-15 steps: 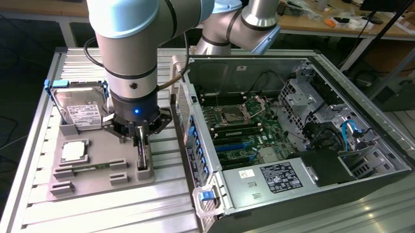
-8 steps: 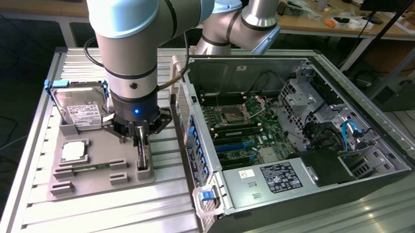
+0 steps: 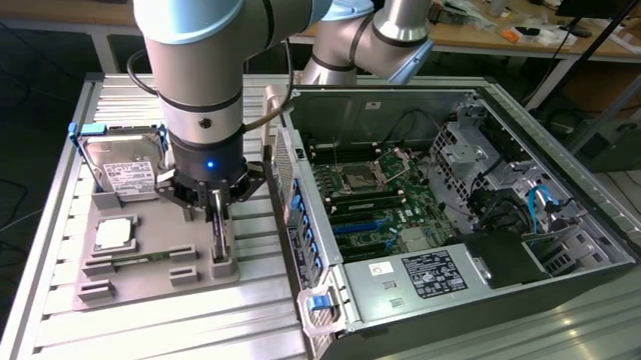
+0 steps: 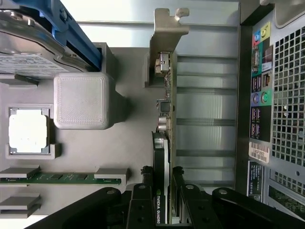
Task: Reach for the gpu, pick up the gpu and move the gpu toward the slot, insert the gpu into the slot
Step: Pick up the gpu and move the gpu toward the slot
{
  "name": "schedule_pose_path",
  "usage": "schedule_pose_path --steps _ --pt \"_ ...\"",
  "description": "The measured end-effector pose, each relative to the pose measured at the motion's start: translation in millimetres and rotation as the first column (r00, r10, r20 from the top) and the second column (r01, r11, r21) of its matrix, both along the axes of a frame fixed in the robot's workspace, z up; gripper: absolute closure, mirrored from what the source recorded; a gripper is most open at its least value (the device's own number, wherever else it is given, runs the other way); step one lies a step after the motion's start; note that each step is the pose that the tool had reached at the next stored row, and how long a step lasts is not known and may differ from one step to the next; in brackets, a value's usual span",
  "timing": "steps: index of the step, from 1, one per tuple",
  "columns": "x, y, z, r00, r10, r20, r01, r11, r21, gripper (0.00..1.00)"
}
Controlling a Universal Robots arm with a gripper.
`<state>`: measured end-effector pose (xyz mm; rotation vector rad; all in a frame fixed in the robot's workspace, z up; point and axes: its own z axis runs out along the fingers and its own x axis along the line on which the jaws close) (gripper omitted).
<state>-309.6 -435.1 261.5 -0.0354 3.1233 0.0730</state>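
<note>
End effector (image 4: 161, 175) clamped across the gpu (image 4: 162, 143), card stood on edge in the grey holder (image 3: 150, 289) by the table's (image 3: 251, 326) middle, likely so both flat faces suit a pinch from above. Farther off, slot (image 3: 353, 224) inside the open case (image 3: 521, 274), well apart.

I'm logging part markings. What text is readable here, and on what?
"NVIDIA QUADRO", along the gpu edge.
Label on the hard drive: too small to read.
Barcode sticker on the case rear: blurred.
Label on the power supply: too small to read.
</note>
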Motion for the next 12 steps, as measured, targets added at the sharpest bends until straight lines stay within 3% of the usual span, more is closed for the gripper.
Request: schedule_pose_path --steps 12 --pt "0.0 0.0 18.0 1.0000 0.000 -0.0001 0.000 1.0000 -0.0004 0.73"
